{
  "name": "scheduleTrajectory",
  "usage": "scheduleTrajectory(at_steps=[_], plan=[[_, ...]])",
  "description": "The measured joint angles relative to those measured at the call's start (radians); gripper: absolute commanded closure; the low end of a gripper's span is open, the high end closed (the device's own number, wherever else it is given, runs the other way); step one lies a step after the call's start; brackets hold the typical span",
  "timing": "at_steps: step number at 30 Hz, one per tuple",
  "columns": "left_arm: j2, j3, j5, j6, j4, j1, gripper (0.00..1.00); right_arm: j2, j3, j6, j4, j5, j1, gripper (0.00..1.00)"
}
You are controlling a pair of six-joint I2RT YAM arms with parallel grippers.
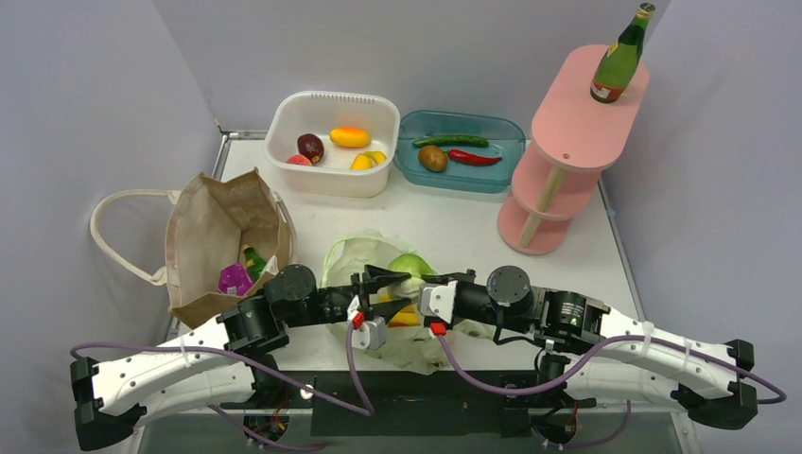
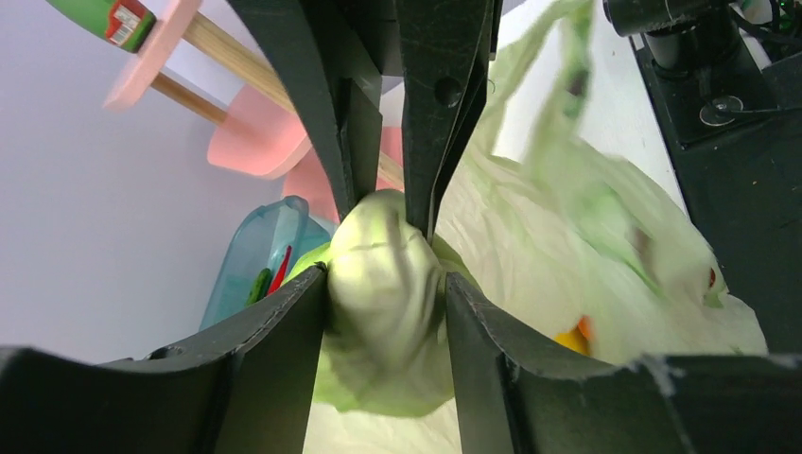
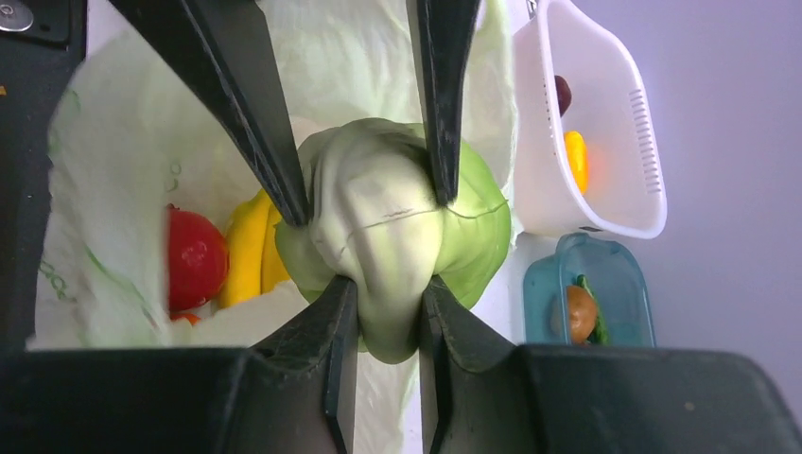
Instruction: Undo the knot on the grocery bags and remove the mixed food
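Note:
The pale green cabbage [image 1: 409, 268] hangs between both grippers over the open green plastic bag [image 1: 355, 253]. My left gripper [image 2: 386, 284] has a finger against each side of the cabbage [image 2: 383, 274]. From the opposite side my right gripper [image 3: 388, 288] pinches the cabbage's [image 3: 378, 218] pale end. Inside the plastic bag [image 3: 123, 161] lie a red round fruit [image 3: 197, 257] and a yellow banana [image 3: 248, 248]. The brown paper bag [image 1: 213, 222] stands open at the left, holding a purple packet [image 1: 235, 279] and a small green bottle [image 1: 253, 260].
At the back stands a white basin [image 1: 331, 180] with several fruits, beside a blue tub [image 1: 461, 180] with a red chilli, a cucumber and a brown item. A pink tiered shelf [image 1: 577, 123] at the right carries a green glass bottle [image 1: 619, 61].

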State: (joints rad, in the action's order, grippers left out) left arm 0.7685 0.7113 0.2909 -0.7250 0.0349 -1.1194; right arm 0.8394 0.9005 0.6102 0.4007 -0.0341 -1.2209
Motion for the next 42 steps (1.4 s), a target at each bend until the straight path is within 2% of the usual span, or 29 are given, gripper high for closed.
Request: scheduleTrajectory(at_steps=[11, 19, 24, 30, 42], plan=[[-0.241, 0.008, -0.126, 0.056, 0.217, -0.005, 0.5, -0.084, 0.055, -0.137, 0.052, 0.045, 0.065, 1.0], [-0.273, 0.015, -0.208, 0.032, 0.304, -0.005, 0.48, -0.04, 0.228, -0.317, 0.0, 0.066, 0.14, 1.0], [-0.216, 0.106, -0.263, -0.002, 0.359, -0.005, 0.47, 0.101, 0.37, -0.469, -0.077, 0.128, 0.32, 1.0], [-0.07, 0.303, -0.314, 0.036, 0.384, 0.001, 0.44, 0.316, 0.415, -0.531, -0.116, 0.185, 0.498, 1.0], [-0.045, 0.334, -0.367, 0.153, 0.526, 0.073, 0.44, 0.812, 0.543, -0.57, -0.248, 0.324, 0.595, 1.0]])
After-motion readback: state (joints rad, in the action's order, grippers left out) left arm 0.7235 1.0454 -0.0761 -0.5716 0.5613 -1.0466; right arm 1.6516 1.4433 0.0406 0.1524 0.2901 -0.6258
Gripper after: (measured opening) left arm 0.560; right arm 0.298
